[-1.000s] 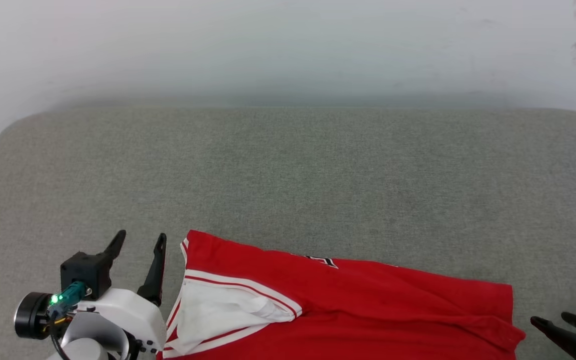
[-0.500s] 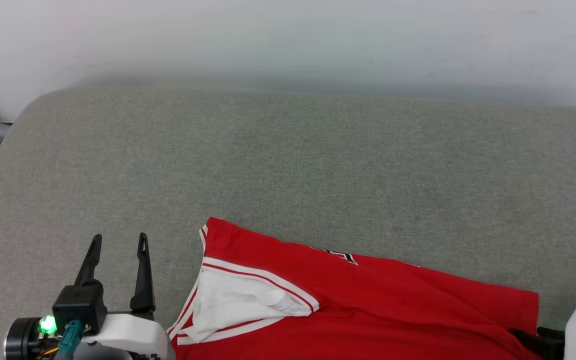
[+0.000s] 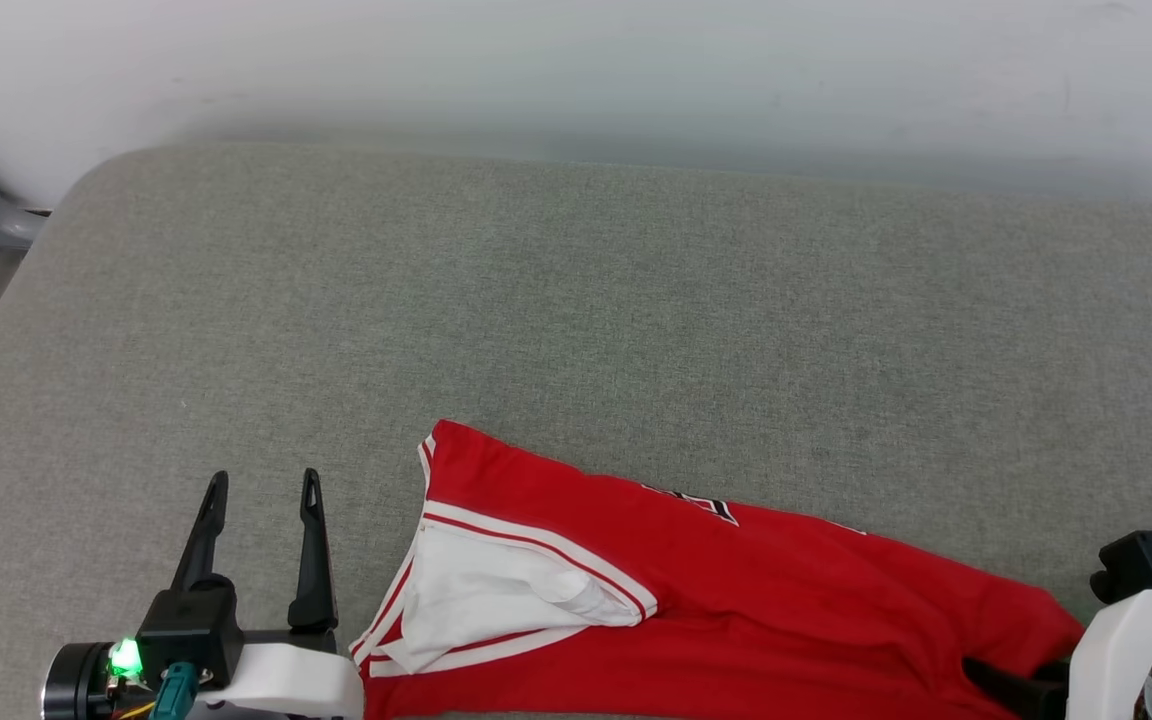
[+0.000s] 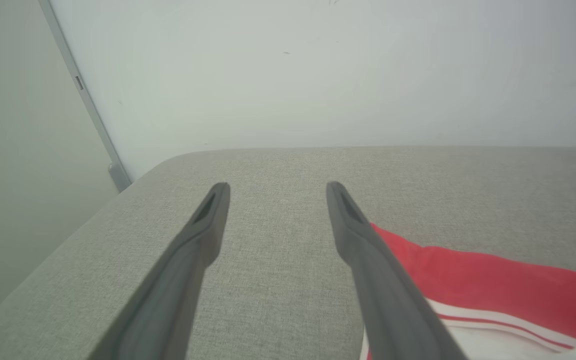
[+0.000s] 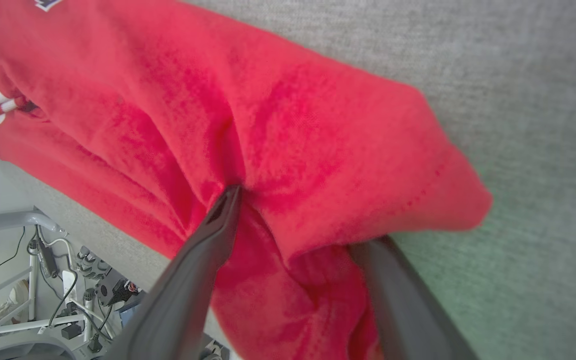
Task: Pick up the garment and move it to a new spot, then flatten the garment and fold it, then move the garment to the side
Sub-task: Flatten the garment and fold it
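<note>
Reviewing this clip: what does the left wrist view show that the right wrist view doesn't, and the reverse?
Left wrist view: the left gripper, jaws open over bare grey cushion, with the wall and a metal rail behind. Right wrist view: the right gripper, jaws apart astride a bunched fold near the corner of the garment, plus cables and equipment past the cushion's edge. Shared: the red garment lying on the grey cushion, with its white striped trim.

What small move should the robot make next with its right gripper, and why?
Probably close the right gripper: its fingers stand apart with a bunched corner of the red T-shirt between them, one on top, one under the fabric. The left gripper is open beside the shirt's sleeve end, not touching it.
</note>
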Available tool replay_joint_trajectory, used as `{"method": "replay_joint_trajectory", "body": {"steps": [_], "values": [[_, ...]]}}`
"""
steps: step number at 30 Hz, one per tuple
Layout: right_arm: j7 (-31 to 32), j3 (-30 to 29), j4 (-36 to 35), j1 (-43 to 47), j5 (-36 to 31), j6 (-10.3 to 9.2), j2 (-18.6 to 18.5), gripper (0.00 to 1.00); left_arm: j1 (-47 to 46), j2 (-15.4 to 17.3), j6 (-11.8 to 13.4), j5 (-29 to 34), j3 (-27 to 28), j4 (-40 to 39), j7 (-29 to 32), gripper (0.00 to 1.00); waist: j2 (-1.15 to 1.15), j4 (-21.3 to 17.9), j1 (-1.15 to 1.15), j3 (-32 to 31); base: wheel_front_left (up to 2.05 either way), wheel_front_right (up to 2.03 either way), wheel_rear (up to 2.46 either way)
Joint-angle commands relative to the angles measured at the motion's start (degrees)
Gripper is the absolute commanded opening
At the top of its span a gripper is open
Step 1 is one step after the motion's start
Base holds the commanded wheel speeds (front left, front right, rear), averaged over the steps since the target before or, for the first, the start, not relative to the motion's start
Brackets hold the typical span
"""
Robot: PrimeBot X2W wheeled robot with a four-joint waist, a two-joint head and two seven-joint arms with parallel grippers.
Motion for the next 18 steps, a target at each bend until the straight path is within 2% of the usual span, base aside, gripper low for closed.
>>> {"method": "replay_joint_trajectory", "body": {"steps": [1,3,4,5,6,13,18], "values": [[-0.05,2.09,0.89,0.59,0.43,0.00,1.95,1.00,0.80,-0.56,-0.45,0.66,0.69,0.02,-0.27,1.00,0.00,0.01,0.00,0.01,0.00,0.00,0.00],[-1.28,3.37,1.10,0.18,0.31,0.00,1.44,1.00,1.20,-1.85,-1.48,2.03,2.17,-0.06,-0.27,1.00,0.00,-0.01,0.00,-0.06,0.00,0.00,0.00],[-2.10,3.89,1.27,-0.04,0.07,0.01,1.16,0.48,1.49,-2.41,-1.89,2.69,2.83,-0.11,-0.27,1.00,0.00,-0.07,0.00,-0.14,0.00,0.00,0.00],[-2.95,4.07,1.51,-0.22,0.28,0.00,0.95,0.05,1.85,-3.04,-2.35,3.30,3.51,-0.09,-0.27,1.00,0.00,-0.15,0.00,-0.24,0.00,0.00,0.00],[-3.58,4.30,1.84,-0.46,0.47,0.00,0.52,0.00,2.14,-3.57,-2.81,3.83,4.10,0.01,-0.27,1.00,0.00,-0.23,0.00,-0.37,0.00,0.00,0.00],[-7.80,2.67,4.39,-1.97,1.76,-0.06,-4.12,0.00,3.71,-6.35,-5.56,7.47,7.04,-0.24,-0.27,1.00,0.00,-0.93,0.00,-1.59,0.00,0.00,0.00],[-9.56,0.59,6.23,-2.26,2.32,-0.05,-7.88,0.00,4.30,-7.18,-7.08,9.25,8.65,-0.33,-0.27,1.00,0.00,-1.25,0.00,-2.23,0.00,0.00,0.00]]}}
